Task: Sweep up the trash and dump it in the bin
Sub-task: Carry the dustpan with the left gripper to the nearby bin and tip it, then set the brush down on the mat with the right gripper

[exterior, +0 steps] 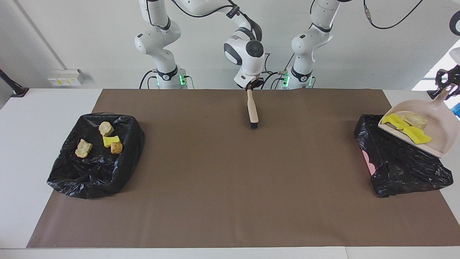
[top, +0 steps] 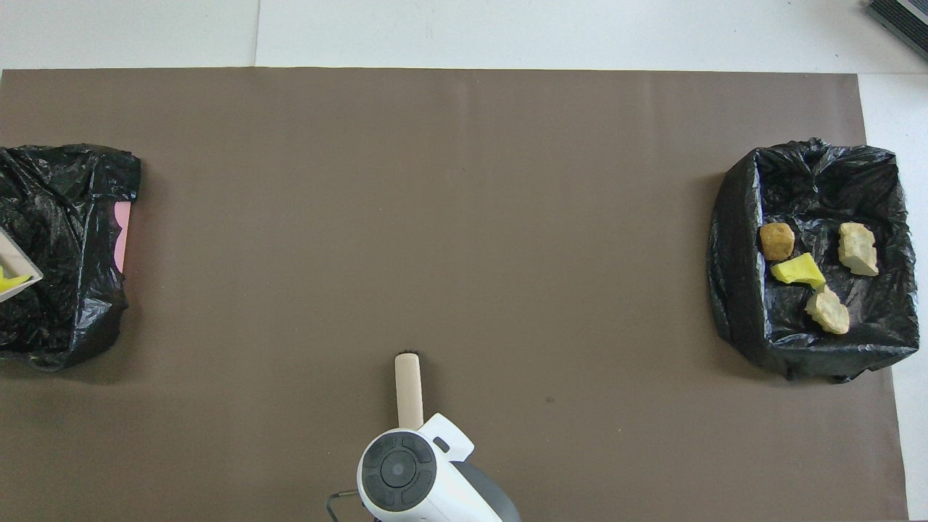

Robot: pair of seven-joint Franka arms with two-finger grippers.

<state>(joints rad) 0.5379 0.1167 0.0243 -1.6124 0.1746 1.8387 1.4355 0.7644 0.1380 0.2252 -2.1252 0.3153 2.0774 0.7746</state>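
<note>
- Read the facing view as a clock dial, with 12 o'clock at the robots. The lined bin [exterior: 406, 169] that matters now sits at 3 o'clock, at the left arm's end of the worktop [exterior: 230, 201].
- The left gripper [exterior: 445, 82] is clamped on the handle of the dustpan [exterior: 440, 122] and holds it in the air over that bin.
- The trash not yet dumped lies in the pan: two yellow sponge pieces [exterior: 394, 121] and a tan chunk [exterior: 414, 118], all close to the pan's open lip.
- The relation that the dump turns on is this. The pan's long axis runs from the handle at about 1 o'clock down to the lip at about 7 o'clock. The lip is over the bin's middle, so the scraps lie down-slope from the gripper, with the bin's mouth under them.
- My judgement is that a steeper tilt toward 7 o'clock would slide them in. The lip sits over the middle of the bin, so a piece should land inside.
- The right gripper [exterior: 252, 85], near 12 o'clock, is closed on the handle end of the brush [exterior: 252, 109]. The bristles point toward 6 o'clock, and this arm waits.
- A second bin [exterior: 68, 172] at 9 o'clock already contains four scraps [exterior: 111, 140].
- No scrap is visible on the bare worktop, so the sweeping looks finished.
</note>
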